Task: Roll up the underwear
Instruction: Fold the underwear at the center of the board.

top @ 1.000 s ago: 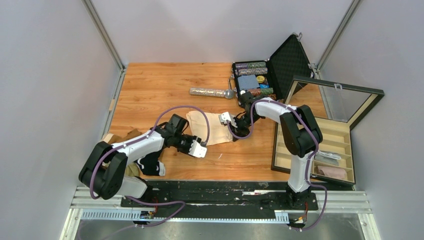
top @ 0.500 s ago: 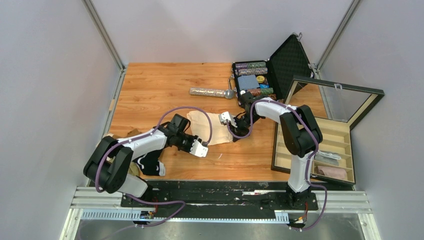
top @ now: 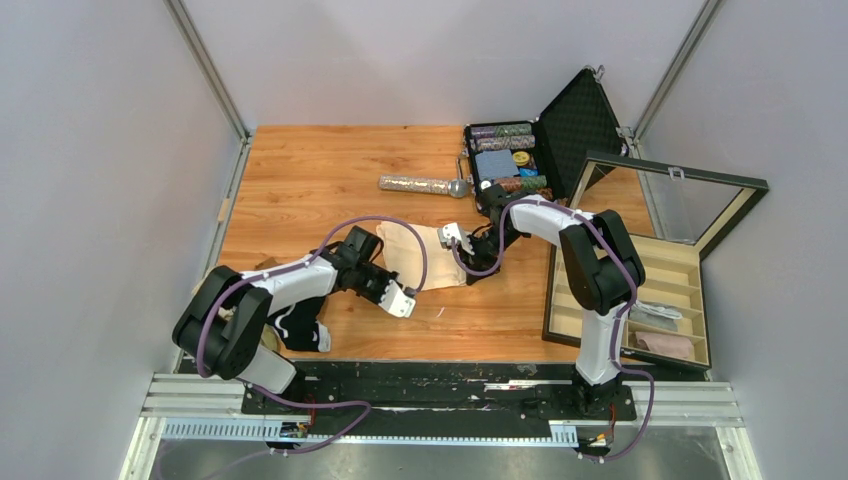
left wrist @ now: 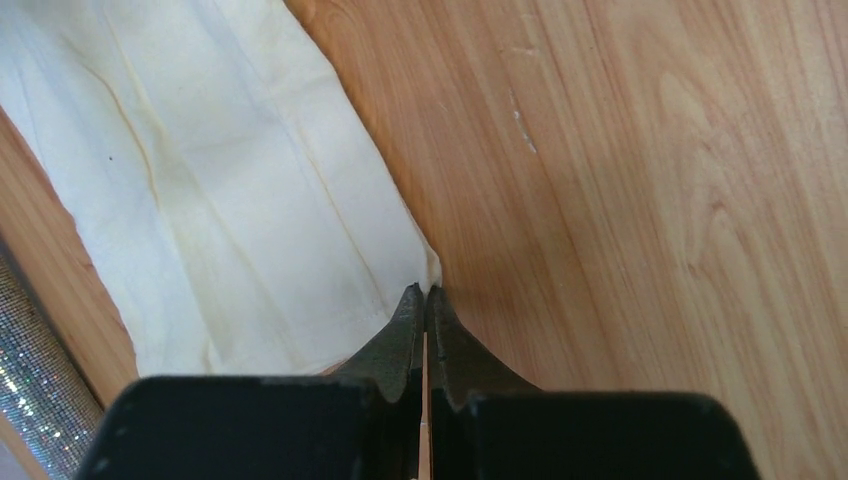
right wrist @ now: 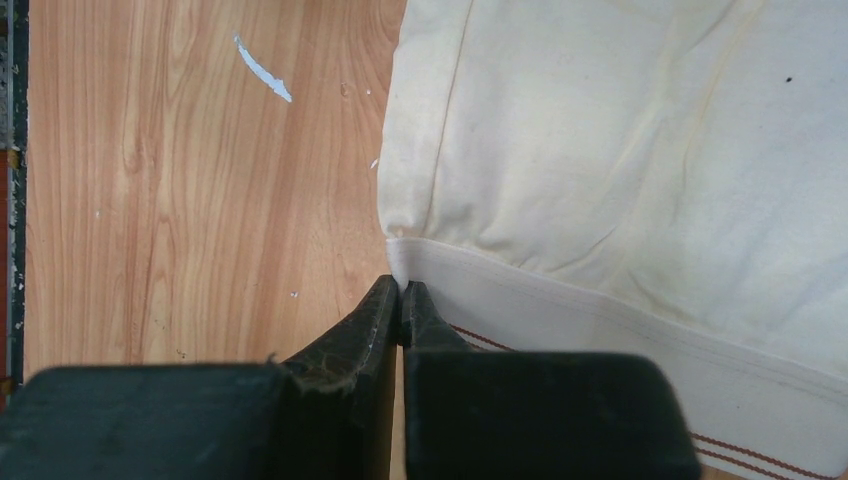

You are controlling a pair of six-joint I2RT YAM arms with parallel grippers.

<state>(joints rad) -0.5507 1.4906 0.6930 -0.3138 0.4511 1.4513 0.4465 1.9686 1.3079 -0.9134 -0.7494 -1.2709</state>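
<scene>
A pair of cream underwear [top: 440, 262] lies flat in the middle of the wooden table [top: 300, 170], stretched between the two arms. The left gripper [top: 400, 300] sits low at the near-left corner of it, its jaws pressed together with the tip of the hem caught between them; the left wrist view shows the cloth corner meeting the fingertips [left wrist: 410, 320]. The right gripper [top: 452, 237] is down at the near-right side, jaws closed tight on the corner of the waistband. A black pair of underwear [top: 300, 330] lies beside the left arm's base. Farther back rest a glittery silver microphone [top: 420, 185] and an open chip case [top: 505, 160].
</scene>
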